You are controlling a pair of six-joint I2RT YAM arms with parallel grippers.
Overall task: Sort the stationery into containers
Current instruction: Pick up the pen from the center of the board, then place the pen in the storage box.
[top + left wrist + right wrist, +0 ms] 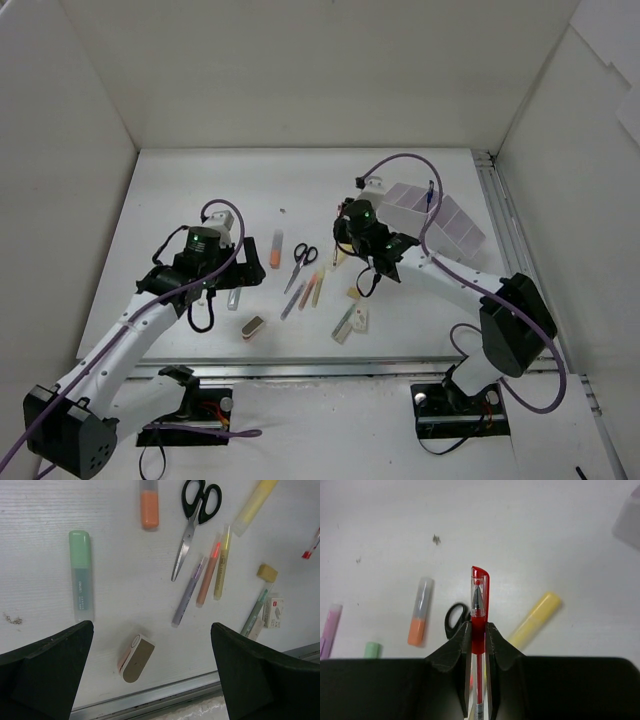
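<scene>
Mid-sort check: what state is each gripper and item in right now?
Right gripper: shut on the red pen.
Red pen: capped, clamped between the fingers.
Left gripper: open, empty.
Scissors: closed, lying flat.
Green marker: capped, lying flat.
Orange marker: capped, lying flat.
</scene>
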